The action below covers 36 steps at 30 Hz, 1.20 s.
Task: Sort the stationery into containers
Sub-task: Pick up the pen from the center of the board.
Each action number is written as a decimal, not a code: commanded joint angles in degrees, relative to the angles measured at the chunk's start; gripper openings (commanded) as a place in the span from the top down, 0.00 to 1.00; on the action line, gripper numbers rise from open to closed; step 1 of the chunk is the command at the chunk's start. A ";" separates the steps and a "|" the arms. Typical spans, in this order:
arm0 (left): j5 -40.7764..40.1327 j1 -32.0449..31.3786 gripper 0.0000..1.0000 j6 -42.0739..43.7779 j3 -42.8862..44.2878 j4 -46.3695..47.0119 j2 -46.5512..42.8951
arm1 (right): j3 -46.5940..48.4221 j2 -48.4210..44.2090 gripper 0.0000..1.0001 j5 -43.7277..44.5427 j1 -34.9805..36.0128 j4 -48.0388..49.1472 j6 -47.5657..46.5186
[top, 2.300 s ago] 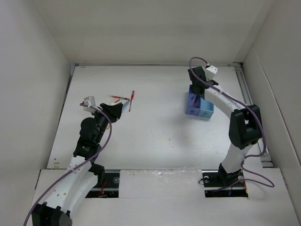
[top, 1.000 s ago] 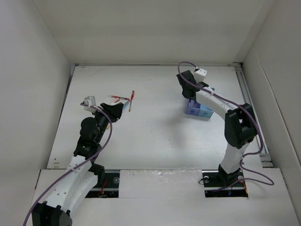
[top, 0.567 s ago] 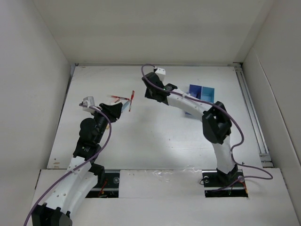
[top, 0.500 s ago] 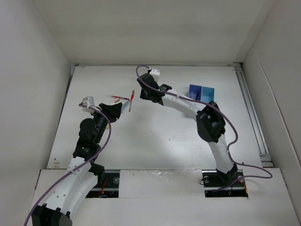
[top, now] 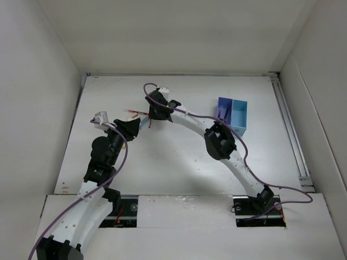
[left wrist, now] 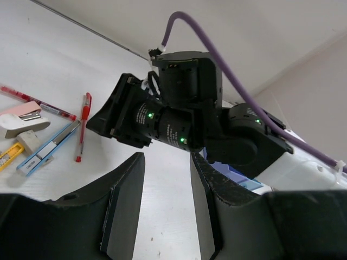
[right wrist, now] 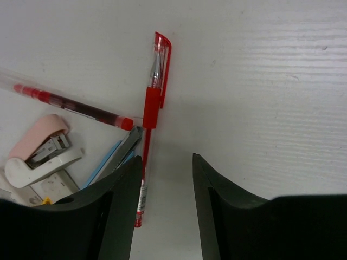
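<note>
The stationery lies in a small pile at the table's left back. A red pen (right wrist: 152,108) lies straight ahead of my right gripper (right wrist: 166,160), just beside its left finger. A second red pen (right wrist: 70,103), a light-blue box cutter (right wrist: 108,158) and a whitish eraser (right wrist: 54,187) sit left of it. My right gripper (top: 152,116) is open and empty, low over the pile. My left gripper (left wrist: 167,160) is open and empty too, hovering just left of the pile (top: 140,115). The containers (top: 232,114), dark blue and cyan, stand at the right back.
A pink and white stapler (right wrist: 38,154) lies in the pile, seen also from the left as the stapler (left wrist: 21,119). The right arm (top: 217,138) stretches across the middle of the table. White walls enclose the table on three sides.
The right arm has swung left from the containers across the table to the pile, and its jaws now stand open. The left arm has not moved.
</note>
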 commanded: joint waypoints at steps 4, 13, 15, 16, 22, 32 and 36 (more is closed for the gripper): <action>-0.16 -0.27 0.64 -0.21 -0.40 1.72 -0.67 | 3.03 0.26 0.49 -1.84 1.29 0.16 -0.37; 0.37 -0.27 0.64 -0.21 -0.40 1.72 -1.20 | 3.55 1.49 0.58 -2.37 1.29 -0.36 -0.37; 0.37 -0.27 0.64 -0.21 -0.40 1.72 -1.20 | 2.94 2.02 0.64 -2.37 1.29 -0.36 -0.37; 0.37 -0.27 0.64 -0.21 -0.40 1.72 -1.20 | 2.94 2.02 0.68 -2.37 1.29 -0.36 -0.37; 0.37 -0.27 0.64 -0.21 -0.40 1.72 -1.20 | 2.24 2.55 0.76 -1.23 2.35 -1.93 -0.37; 0.89 -0.27 0.64 -0.21 -0.40 1.72 -1.20 | -9.95 -4.73 0.96 5.18 2.35 0.51 0.25; 0.90 -0.27 0.64 -0.21 -0.40 1.72 -1.20 | -17.69 -11.58 0.99 8.26 2.35 2.27 0.86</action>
